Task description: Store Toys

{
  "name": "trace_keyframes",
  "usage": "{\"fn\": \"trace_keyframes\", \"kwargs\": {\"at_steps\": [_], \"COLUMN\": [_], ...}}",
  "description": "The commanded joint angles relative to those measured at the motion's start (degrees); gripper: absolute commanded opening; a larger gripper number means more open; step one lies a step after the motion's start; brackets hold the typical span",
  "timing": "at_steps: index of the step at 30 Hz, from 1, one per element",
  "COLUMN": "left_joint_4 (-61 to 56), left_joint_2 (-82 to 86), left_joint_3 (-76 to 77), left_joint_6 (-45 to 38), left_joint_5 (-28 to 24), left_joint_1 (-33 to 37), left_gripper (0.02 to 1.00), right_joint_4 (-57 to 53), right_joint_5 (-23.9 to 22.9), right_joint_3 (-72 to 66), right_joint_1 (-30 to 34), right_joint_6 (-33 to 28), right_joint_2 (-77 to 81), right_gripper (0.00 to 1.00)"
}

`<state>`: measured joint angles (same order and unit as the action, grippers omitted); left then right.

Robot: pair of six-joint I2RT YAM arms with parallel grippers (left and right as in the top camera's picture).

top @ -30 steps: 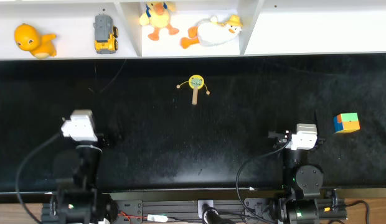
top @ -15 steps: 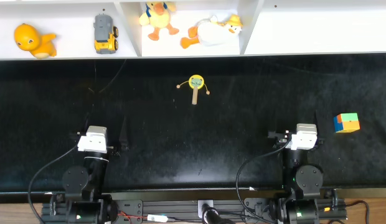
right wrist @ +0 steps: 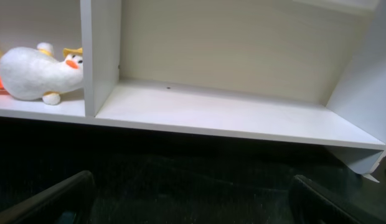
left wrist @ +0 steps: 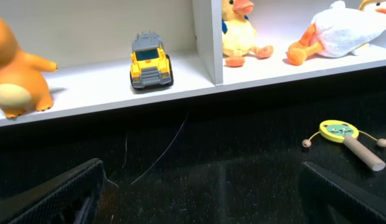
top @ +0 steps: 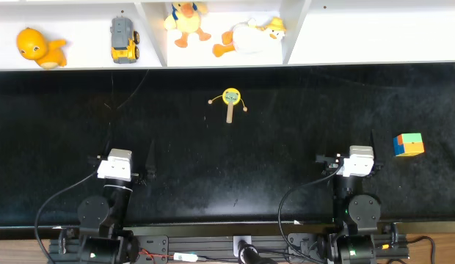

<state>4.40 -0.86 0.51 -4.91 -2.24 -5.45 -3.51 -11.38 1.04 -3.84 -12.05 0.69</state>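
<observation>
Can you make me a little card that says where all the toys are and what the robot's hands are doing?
shelf, left box: orange toy figure, toy truck
shelf, middle box: yellow plush duck, white plush duck
black table: rattle drum in the middle, colour cube at the right
left gripper: open, holding nothing
right gripper: open, holding nothing
toys not on the shelf yet: two
</observation>
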Motion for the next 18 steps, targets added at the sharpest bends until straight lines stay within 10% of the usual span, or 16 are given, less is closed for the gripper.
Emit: {"fn": "trace_keyframes", "kwargs": {"at_steps": [1, 18], "left_joint_4": [0.3, 0.3], "left_joint_2": [0.7, 0.7], "left_joint_3": [-0.1, -0.1], "left_joint_6": [-0.9, -0.9], "left_joint_5": [1.3, 1.3], "left_joint_1": [-0.2, -0.2], "left_gripper": [0.998, 0.998], "right_joint_4": [0.3, 0.3], "right_joint_5": [-0.5, -3.3], "right_joint_3": [-0.8, -0.7], "right_joint_1": [0.1, 0.2], "right_joint_6": [0.0, -2.9], "right_joint_2": [-0.4, -0.4], "right_gripper": [0.996, 0.993]}}
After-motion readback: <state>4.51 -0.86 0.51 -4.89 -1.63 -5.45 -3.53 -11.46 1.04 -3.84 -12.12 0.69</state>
